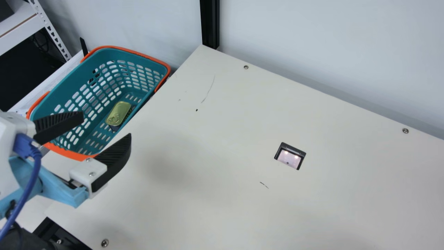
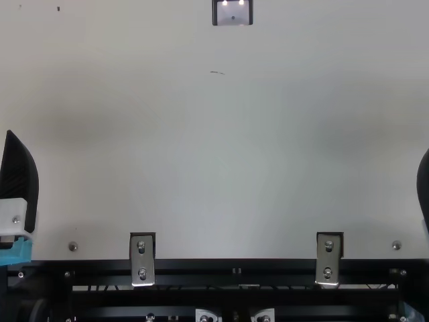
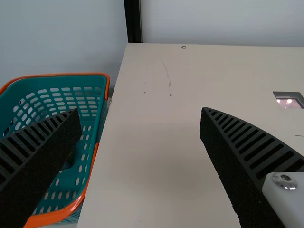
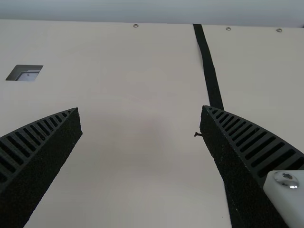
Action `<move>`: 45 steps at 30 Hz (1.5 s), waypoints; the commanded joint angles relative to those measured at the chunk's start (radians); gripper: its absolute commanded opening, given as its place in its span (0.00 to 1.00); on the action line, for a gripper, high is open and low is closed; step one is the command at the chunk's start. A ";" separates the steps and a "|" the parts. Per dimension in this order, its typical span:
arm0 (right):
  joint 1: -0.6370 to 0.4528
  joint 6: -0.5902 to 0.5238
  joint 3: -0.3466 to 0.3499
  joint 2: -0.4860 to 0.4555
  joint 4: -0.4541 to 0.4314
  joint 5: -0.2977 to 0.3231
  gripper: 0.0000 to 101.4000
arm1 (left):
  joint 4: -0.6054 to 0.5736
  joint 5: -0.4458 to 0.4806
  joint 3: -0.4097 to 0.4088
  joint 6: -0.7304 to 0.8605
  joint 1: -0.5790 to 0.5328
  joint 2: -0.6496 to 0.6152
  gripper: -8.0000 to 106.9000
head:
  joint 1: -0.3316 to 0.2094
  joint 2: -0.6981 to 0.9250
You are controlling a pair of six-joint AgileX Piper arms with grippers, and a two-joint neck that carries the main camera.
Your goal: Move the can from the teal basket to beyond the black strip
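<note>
A flat gold can (image 1: 118,113) lies in the bottom of the teal basket (image 1: 52,99), which stands off the table's left edge. My left gripper (image 1: 107,124) is open and empty in the main view, nearer the camera than the can. In its wrist view the left gripper (image 3: 140,111) has its fingers wide apart, one in front of the basket (image 3: 101,111). A finger of my right gripper (image 2: 423,184) edges into the top view at the right. The right gripper (image 4: 140,109) is open and empty over the table, and the black strip (image 4: 210,76) runs down behind one finger.
A dark-framed recess (image 1: 290,156) is set in the cream table (image 1: 208,146). A black post (image 1: 210,22) rises at the table's far corner, with a pale wall behind. White shelving (image 1: 52,31) stands beyond the basket at the left.
</note>
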 commanded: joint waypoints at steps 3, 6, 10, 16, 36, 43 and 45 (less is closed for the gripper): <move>0.000 0.000 0.000 0.000 0.000 0.000 1.00 | 0.000 0.000 0.000 0.000 0.000 0.000 0.85 | -0.052 0.022; 0.000 0.000 0.000 0.000 0.000 0.000 1.00 | -0.002 0.001 0.000 0.002 0.001 0.000 0.85 | -0.052 0.022; 0.000 0.000 0.000 0.000 0.000 0.000 1.00 | 0.012 0.011 -0.009 -0.012 -0.009 0.001 0.85 | -0.052 0.022; 0.000 0.000 0.000 0.000 0.000 0.000 1.00 | 0.037 0.019 -0.075 -0.058 -0.030 0.056 0.85 | -0.052 0.022; 0.000 0.000 0.000 0.000 0.000 0.000 1.00 | 0.072 0.005 -0.575 -0.151 0.070 0.621 0.85 | -0.052 0.022; 0.000 0.000 0.000 0.000 0.000 0.000 1.00 | -0.073 0.053 -0.727 0.026 0.268 0.861 0.85 | -0.052 0.022; 0.000 0.000 0.000 0.000 0.000 0.000 1.00 | -0.093 0.067 -0.759 0.068 0.316 0.921 0.85 | -0.052 0.022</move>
